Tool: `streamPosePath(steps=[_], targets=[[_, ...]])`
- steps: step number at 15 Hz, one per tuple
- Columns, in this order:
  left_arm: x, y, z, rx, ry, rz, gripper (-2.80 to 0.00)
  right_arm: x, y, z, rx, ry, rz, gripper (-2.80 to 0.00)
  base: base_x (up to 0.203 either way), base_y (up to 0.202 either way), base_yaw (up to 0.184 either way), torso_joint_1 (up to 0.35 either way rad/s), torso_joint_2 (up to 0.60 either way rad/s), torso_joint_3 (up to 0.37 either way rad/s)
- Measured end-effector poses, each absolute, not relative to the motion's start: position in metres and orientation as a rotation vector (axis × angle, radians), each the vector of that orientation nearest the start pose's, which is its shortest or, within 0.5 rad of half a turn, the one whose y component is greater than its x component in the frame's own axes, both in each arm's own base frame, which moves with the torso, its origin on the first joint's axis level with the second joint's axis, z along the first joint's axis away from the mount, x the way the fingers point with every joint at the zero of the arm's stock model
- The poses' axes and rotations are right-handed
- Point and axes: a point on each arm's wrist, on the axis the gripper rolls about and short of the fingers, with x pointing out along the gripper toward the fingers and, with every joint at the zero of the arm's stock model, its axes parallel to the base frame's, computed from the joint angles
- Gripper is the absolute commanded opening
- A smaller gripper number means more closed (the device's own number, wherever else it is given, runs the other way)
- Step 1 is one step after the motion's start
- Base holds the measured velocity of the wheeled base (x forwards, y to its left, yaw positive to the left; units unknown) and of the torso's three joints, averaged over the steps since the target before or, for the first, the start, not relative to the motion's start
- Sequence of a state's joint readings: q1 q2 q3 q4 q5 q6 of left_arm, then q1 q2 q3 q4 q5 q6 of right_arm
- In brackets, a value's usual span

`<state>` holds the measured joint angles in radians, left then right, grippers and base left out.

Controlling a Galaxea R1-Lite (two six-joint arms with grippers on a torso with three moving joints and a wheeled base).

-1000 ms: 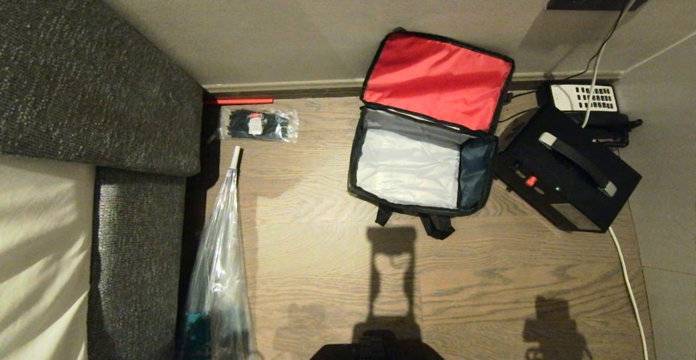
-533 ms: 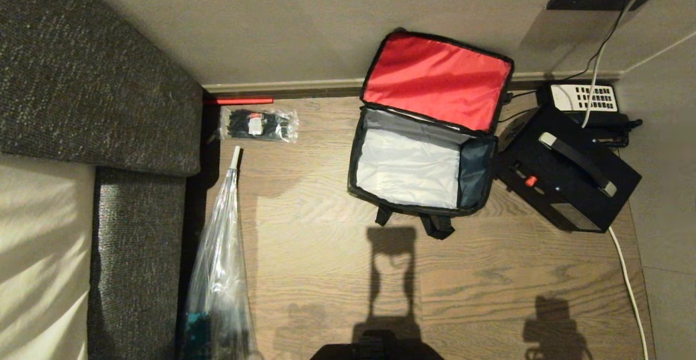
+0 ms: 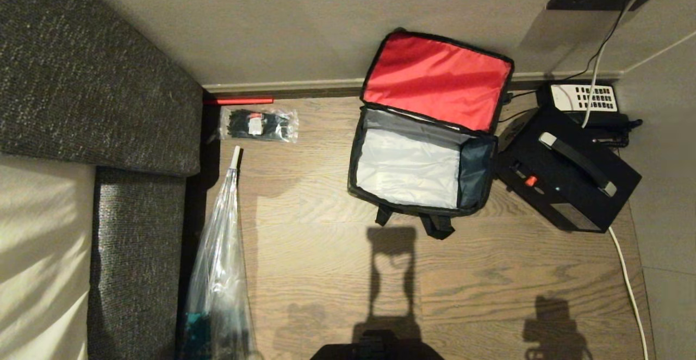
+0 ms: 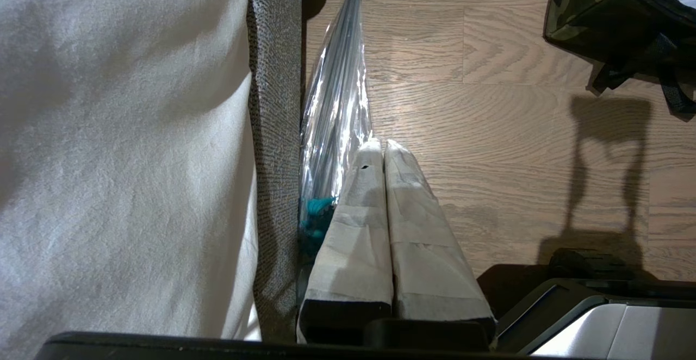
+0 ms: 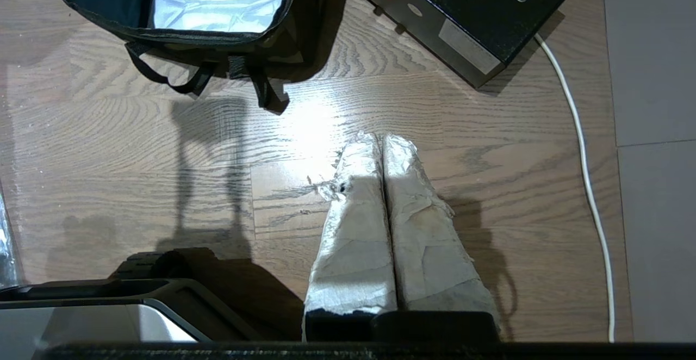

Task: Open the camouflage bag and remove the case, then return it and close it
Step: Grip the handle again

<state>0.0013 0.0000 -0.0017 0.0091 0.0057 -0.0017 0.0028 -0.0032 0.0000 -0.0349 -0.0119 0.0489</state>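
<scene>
Head view: camouflage bag (image 3: 418,169) sits open on the floor by the wall, red-lined lid propped back, grey interior empty; case (image 3: 565,178) lies just beside it on your right, handle up. Both grippers hang low and empty, left gripper (image 4: 384,148) and right gripper (image 5: 380,141) with jaws pressed together. Next step looks like returning the case: take it by the handle, level it, then line its long axis, now skewed diagonally toward the wall, with the bag's opening.
</scene>
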Motion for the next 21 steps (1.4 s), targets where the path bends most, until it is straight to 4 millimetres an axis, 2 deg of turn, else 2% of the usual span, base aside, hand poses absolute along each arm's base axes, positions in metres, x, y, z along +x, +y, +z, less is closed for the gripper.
streamPosePath(steps=[21], targets=[[-0.0229,0.0001,0.0750,-0.002,0.008,0.007,-2.80,-0.0230,-0.0003,0.0790,0.049,-0.037,-0.008,-2.80,0.000,0.000,0.000,0.000,0.00,0.000]])
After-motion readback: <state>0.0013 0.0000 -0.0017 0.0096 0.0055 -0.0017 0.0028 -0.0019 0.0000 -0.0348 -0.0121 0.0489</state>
